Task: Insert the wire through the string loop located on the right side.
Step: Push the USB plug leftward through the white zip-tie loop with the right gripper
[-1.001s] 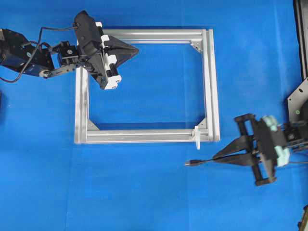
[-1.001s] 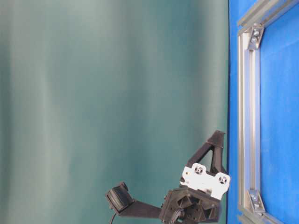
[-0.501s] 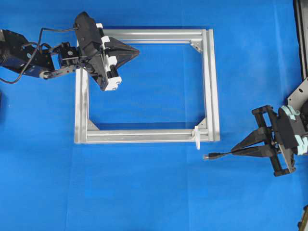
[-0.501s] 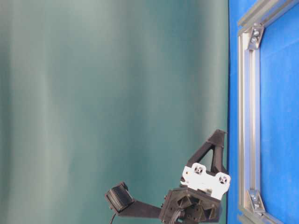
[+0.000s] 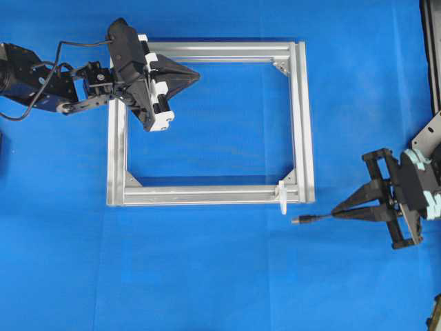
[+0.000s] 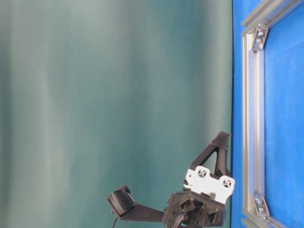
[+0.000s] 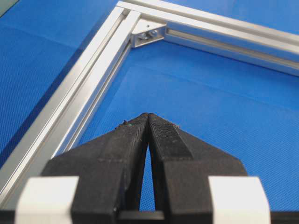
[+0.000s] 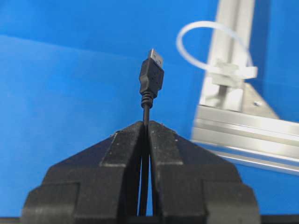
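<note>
The wire [image 5: 313, 218] [image 8: 151, 77] is thin and black, ending in a small plug with a metal tip that points left. My right gripper [image 5: 335, 213] [image 8: 146, 123] is shut on it just behind the plug. The string loop [image 5: 282, 198] [image 8: 213, 47] is a whitish ring fixed at the silver frame's [image 5: 301, 117] lower right corner. The plug hangs a little right of and below the loop, outside it. My left gripper [image 5: 196, 72] [image 7: 147, 115] is shut with nothing in it, hovering over the frame's upper left part.
The rectangular silver frame [image 7: 84, 88] [image 8: 233, 126] lies flat on the blue table cover. Dark equipment [image 5: 431, 138] stands along the right edge. In the table-level view, the left arm [image 6: 204, 190] shows beside the frame [image 6: 251, 118], before a green backdrop.
One second ago the right gripper held the plug lower and further left, below the frame. It has pulled right and risen slightly with the wire. The left arm has stayed put.
</note>
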Controlling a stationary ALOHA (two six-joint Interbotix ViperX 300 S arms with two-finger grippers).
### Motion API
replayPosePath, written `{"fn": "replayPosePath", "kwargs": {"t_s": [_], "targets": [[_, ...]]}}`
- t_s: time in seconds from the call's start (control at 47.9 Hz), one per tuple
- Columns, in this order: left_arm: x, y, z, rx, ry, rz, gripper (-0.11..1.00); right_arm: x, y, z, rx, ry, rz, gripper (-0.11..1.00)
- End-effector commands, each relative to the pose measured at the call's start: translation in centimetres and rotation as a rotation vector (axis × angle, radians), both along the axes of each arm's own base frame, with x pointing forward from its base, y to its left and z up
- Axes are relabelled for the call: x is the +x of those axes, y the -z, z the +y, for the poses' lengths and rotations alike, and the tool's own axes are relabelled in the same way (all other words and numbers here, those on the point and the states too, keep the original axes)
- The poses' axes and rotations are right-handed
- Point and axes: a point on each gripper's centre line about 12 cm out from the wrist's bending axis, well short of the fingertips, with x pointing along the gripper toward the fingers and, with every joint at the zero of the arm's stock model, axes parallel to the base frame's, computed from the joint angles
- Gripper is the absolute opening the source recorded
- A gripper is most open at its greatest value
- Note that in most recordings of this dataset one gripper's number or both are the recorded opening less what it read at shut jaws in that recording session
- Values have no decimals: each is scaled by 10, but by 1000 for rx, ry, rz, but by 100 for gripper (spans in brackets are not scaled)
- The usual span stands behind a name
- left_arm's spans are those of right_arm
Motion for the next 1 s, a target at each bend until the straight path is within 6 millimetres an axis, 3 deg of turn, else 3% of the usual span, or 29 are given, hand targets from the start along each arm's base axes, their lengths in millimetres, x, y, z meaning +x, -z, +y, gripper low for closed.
{"fn": "replayPosePath", "kwargs": {"t_s": [0.0, 0.292, 0.98], "targets": [[5, -17, -1, 15, 6, -48, 0, 3, -4, -5, 2, 29, -31, -2], [5, -17, -2, 17, 10, -49, 0, 8, -5, -23, -9, 114, -42, -2], [4, -17, -2, 16, 10, -48, 0, 8, -4, -23, -17, 113, -41, -2]]}}
